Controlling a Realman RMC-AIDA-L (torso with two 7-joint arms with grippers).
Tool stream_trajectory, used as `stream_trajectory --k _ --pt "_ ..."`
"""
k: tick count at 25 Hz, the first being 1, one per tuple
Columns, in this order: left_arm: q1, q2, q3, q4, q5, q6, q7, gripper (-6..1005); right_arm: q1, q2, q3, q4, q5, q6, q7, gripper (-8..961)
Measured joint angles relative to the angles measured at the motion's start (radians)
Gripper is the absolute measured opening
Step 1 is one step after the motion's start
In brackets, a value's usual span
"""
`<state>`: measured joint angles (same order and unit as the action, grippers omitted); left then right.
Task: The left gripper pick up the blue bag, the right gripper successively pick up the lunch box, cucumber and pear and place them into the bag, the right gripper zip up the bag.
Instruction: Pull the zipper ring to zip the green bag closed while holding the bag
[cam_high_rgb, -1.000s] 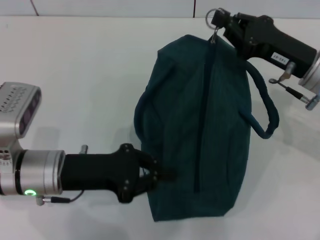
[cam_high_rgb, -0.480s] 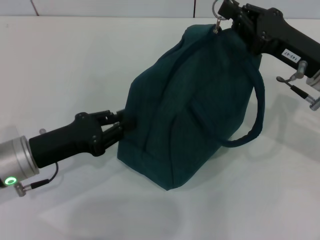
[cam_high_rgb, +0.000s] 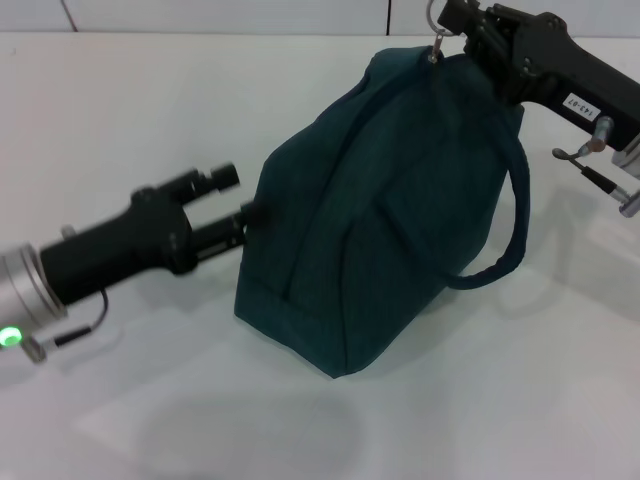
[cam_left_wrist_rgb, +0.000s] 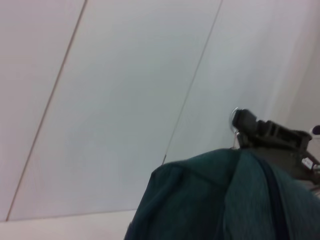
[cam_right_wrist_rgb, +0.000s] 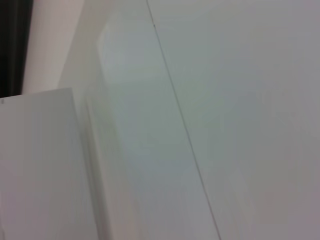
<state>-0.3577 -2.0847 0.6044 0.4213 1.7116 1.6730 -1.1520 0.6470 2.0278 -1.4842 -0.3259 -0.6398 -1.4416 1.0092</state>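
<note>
Label (cam_high_rgb: 578, 102) on right gripper (cam_high_rgb: 462, 22), text unreadable.

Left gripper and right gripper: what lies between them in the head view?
The blue bag fills the stretch between the open left gripper and the right gripper, which holds its ring zip pull.

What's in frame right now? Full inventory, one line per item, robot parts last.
blue bag: 1, dark teal-blue, standing tilted on the table at centre, top seam closed.
bag handle: 1 visible, dark teal-blue, looping off the bag's side nearest the right arm.
zip pull ring: 1, silver, at the bag's top far corner.
table: 1, white, under everything.
wall panels: white, seen in the wrist views and along the top edge of the head view.
left gripper: 1, black, fingers spread, just beside the bag's near side, not gripping it.
right gripper: 1, black, at the bag's top corner, closed on the zip pull ring.
</note>
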Motion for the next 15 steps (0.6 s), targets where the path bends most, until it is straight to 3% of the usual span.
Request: stream_trajectory --k 4,10,14,15 --pt "-0.028 -0.002 0.001 0.132 -0.006 0.003 -0.134 615 0.000 0.000 0.000 0.000 0.006 0.016 0.000 13" --pt "-0.151 0.003 0.048 0.394 0.101 -0.004 -0.494 867 0.002 0.000 0.000 0.000 0.007 0.020 0.000 13" --pt "-0.198 0.001 0.142 0.601 0.129 -0.006 -0.728 884 0.003 0.000 0.000 0.000 0.009 0.029 0.000 13" --pt "-0.198 0.001 0.142 0.601 0.129 -0.006 -0.728 889 0.003 0.000 -0.001 0.001 0.009 0.032 -0.001 13"
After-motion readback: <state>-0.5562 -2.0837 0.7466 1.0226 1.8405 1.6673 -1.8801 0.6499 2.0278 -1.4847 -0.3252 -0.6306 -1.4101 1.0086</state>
